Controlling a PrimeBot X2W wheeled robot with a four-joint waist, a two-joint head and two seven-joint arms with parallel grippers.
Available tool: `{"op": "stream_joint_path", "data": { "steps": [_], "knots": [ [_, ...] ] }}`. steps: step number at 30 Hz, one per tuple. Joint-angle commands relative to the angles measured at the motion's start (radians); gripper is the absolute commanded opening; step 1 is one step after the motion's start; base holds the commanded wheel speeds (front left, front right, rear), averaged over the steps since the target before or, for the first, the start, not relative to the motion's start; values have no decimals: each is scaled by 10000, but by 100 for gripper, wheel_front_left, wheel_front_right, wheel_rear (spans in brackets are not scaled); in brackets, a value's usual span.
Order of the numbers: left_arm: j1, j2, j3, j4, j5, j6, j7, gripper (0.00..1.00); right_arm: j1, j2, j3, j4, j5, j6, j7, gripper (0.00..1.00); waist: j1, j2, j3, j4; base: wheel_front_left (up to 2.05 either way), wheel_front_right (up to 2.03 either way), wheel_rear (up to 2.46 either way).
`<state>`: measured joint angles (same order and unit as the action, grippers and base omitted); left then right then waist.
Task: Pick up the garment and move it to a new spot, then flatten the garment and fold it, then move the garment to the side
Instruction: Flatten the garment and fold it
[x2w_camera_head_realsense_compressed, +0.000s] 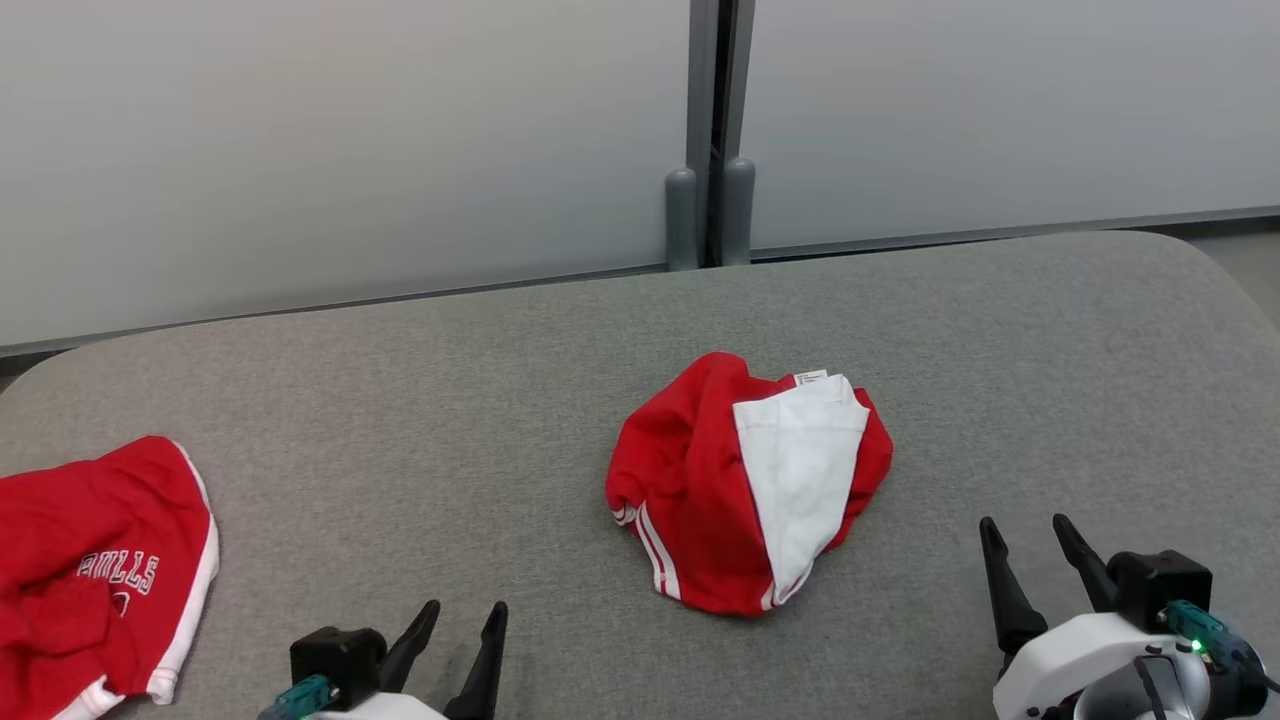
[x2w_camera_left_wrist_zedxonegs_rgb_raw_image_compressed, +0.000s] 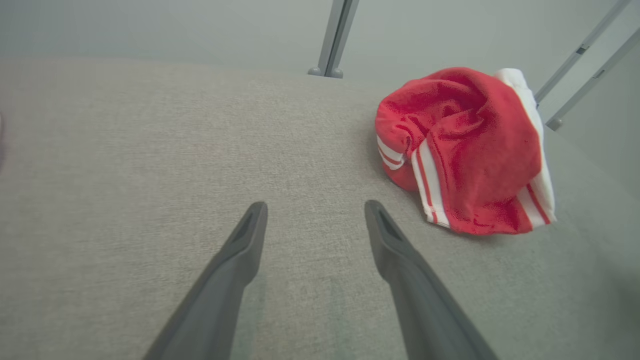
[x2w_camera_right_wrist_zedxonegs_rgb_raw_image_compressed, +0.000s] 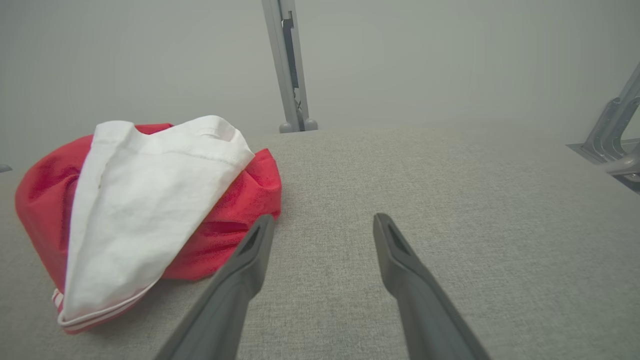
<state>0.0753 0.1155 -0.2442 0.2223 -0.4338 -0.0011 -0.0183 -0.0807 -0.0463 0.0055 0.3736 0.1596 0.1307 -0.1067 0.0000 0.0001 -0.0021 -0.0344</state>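
A crumpled red garment (x2w_camera_head_realsense_compressed: 690, 490) with a white inner pocket and white side stripes lies bunched near the middle of the grey table (x2w_camera_head_realsense_compressed: 420, 400). My left gripper (x2w_camera_head_realsense_compressed: 463, 612) sits open at the lower left, apart from the garment. The left wrist view has the garment (x2w_camera_left_wrist_zedxonegs_rgb_raw_image_compressed: 470, 150) to the upper right of the open left gripper (x2w_camera_left_wrist_zedxonegs_rgb_raw_image_compressed: 315, 207). My right gripper (x2w_camera_head_realsense_compressed: 1027, 525) is open at the lower right, a short way right of the garment. In the right wrist view the garment (x2w_camera_right_wrist_zedxonegs_rgb_raw_image_compressed: 140, 210) lies just left of the open right gripper (x2w_camera_right_wrist_zedxonegs_rgb_raw_image_compressed: 322, 220), nearly touching one of its fingers (x2w_camera_right_wrist_zedxonegs_rgb_raw_image_compressed: 250, 255).
A second red garment (x2w_camera_head_realsense_compressed: 90, 570) with white trim and lettering lies at the table's left edge. Pale wall panels with a grey post (x2w_camera_head_realsense_compressed: 712, 130) stand behind the table. The table's rounded right corner (x2w_camera_head_realsense_compressed: 1210, 270) is well beyond my right arm.
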Motion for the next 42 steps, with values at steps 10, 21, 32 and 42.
{"op": "stream_joint_path", "data": {
  "steps": [10,21,32,42],
  "knots": [
    [-1530,-305,-1075,1362,57,-617,611,100,-544,-72,212,356,193,2,-368,100,0,-1,772,-1833,0,0,0],
    [-2402,-443,-998,2690,-288,-311,923,100,-731,-69,305,605,433,2,-642,100,0,-1,1172,-2755,0,0,0],
    [-2906,-476,-1425,3223,-436,-860,700,0,-907,-71,392,930,521,2,-824,100,0,-1,1190,-2703,0,0,0],
    [-5570,-572,-2347,986,-339,-1232,-494,0,-964,-71,540,1054,518,3,-829,100,0,-1,1009,-2388,0,0,0]
  ]
}}
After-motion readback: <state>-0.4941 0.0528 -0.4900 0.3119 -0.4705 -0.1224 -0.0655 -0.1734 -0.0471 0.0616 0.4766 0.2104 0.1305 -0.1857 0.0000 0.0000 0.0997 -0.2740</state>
